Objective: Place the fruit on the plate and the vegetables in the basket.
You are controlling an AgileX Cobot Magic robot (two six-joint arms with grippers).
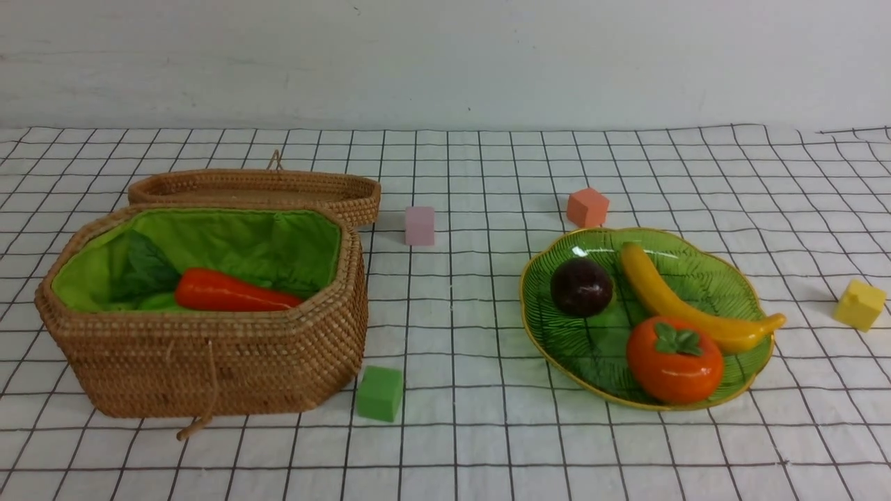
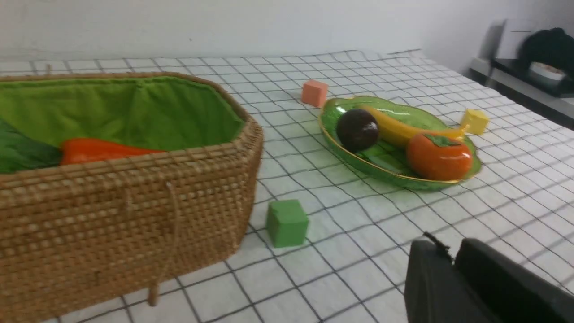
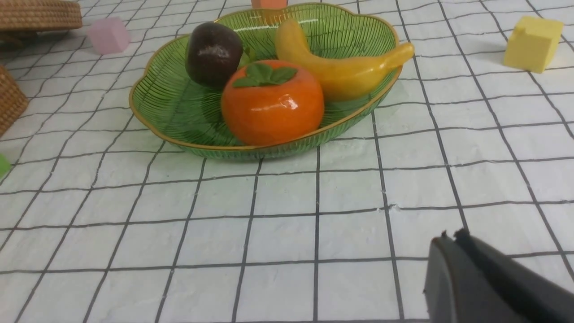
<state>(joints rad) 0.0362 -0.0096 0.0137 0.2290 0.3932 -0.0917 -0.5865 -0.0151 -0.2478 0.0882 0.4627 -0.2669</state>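
Note:
The green glass plate (image 1: pixel 731 292) holds the purple mangosteen (image 1: pixel 581 287), the yellow banana (image 1: pixel 686 303) and the orange persimmon (image 1: pixel 674 360). The open wicker basket (image 1: pixel 209 355) holds the orange-red carrot (image 1: pixel 230 292) and green leaves (image 1: pixel 143 268); the cucumber and radish are hidden. Neither gripper shows in the front view. My left gripper (image 2: pixel 450 251) is shut and empty, high over the cloth near the basket (image 2: pixel 112 224). My right gripper (image 3: pixel 450 237) is shut and empty, in front of the plate (image 3: pixel 179 107).
The basket's lid (image 1: pixel 257 188) lies behind it. Foam cubes lie on the checked cloth: green (image 1: pixel 380 393) by the basket's front corner, pink (image 1: pixel 420 225), orange (image 1: pixel 587 207) behind the plate, yellow (image 1: pixel 860 305) at the right.

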